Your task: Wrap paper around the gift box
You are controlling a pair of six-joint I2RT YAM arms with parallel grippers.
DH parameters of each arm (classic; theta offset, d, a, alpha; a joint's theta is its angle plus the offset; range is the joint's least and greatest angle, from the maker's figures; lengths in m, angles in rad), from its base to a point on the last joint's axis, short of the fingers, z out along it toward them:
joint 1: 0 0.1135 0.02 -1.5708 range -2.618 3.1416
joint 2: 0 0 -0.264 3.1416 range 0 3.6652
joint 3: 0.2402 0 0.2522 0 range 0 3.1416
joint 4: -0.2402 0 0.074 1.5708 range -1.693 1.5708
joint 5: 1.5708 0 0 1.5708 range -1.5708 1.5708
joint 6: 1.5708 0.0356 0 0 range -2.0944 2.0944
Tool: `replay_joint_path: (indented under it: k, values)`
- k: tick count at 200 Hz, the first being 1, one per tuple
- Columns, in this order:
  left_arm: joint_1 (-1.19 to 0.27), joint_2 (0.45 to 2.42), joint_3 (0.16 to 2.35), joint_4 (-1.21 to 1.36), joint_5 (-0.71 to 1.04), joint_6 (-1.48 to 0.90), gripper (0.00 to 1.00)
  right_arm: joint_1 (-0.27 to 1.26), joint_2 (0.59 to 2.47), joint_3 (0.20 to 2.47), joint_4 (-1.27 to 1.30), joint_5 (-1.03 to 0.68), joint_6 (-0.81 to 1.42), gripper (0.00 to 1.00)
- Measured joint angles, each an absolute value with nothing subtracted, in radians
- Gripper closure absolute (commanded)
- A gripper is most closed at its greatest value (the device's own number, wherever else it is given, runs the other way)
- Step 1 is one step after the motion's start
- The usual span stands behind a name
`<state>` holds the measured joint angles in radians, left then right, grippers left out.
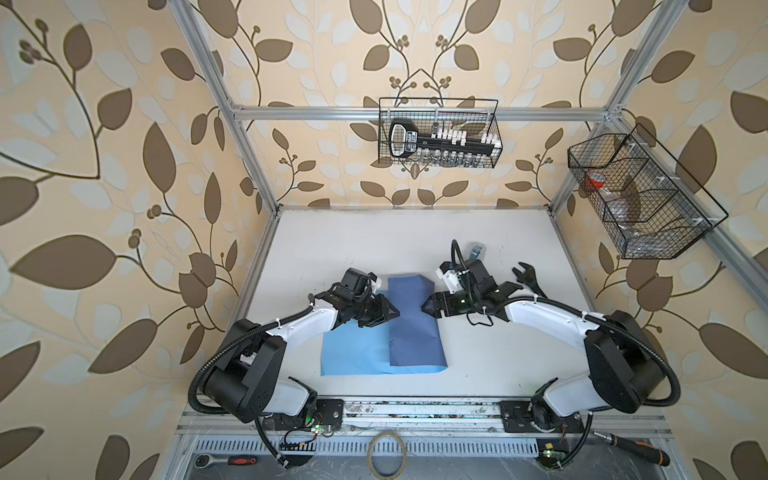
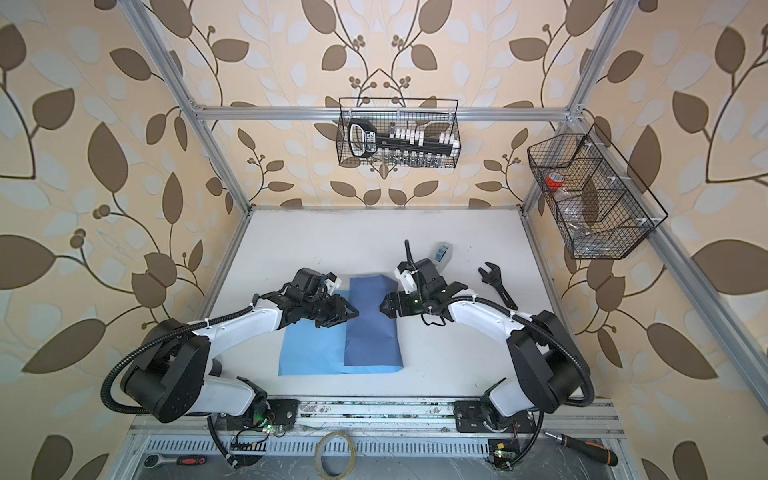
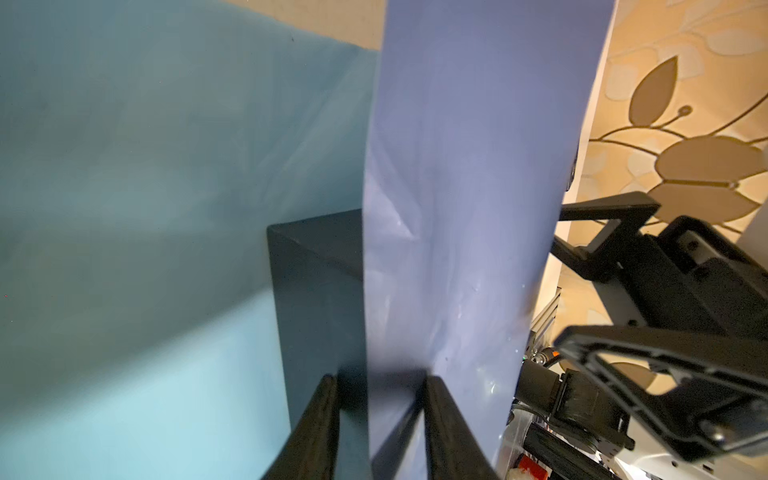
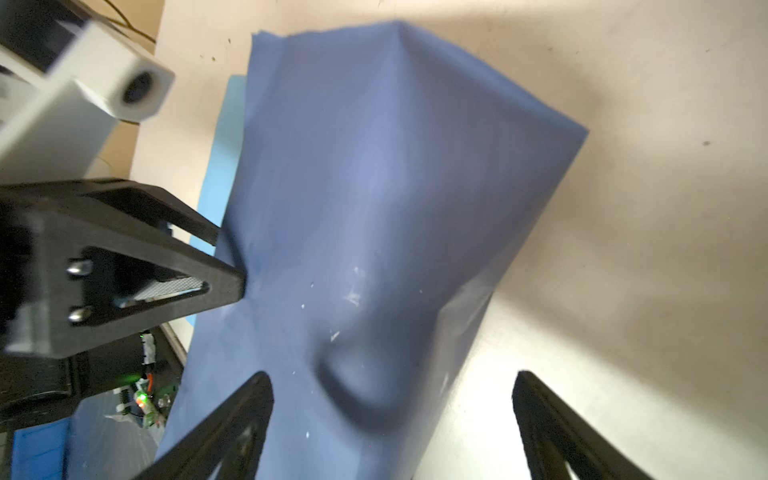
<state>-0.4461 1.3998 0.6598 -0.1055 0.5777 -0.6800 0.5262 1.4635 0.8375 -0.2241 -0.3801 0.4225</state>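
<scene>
Straddles folded paper (image 1: 415,328) over the box (image 3: 316,291) with the left gripper (image 1: 397,312) part open; holds the right gripper (image 1: 424,308) spread wide alongside.

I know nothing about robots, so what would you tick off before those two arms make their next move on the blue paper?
1. Paper folded over the gift box: ok, its darker face lies across the box.
2. Box fully covered: not ok, one dark side shows in the left wrist view.
3. Flap smooth: not ok, a dent shows near the right jaws.
4. Right jaws open: ok, wide apart.
5. Left jaws gripping the flap's edge: cannot tell; they straddle it and the box corner.
6. Wrench off the paper: ok, it lies apart on the right.
</scene>
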Motion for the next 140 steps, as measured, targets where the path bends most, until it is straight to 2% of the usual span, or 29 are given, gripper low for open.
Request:
replay_joint_path:
  k: [40, 74, 90, 123, 140]
  values:
    - [-0.446, 1.395, 0.656, -0.102, 0.577, -0.680, 0.70, 0.485, 1.503, 0.825, -0.221, -0.449, 0.421, 0.21]
    - [-0.446, 1.393, 0.656, -0.103, 0.577, -0.680, 0.69, 0.485, 1.559, 0.825, -0.217, -0.476, 0.419, 0.25]
    - [-0.446, 1.392, 0.656, -0.103, 0.575, -0.678, 0.62, 0.484, 1.565, 0.824, -0.204, -0.485, 0.419, 0.26]
    - [-0.446, 1.392, 0.651, -0.109, 0.560, -0.691, 0.39, 0.485, 1.573, 0.808, -0.158, -0.500, 0.423, 0.27]
    - [-0.446, 1.392, 0.651, -0.120, 0.558, -0.709, 0.34, 0.495, 1.573, 0.799, -0.133, -0.499, 0.430, 0.27]
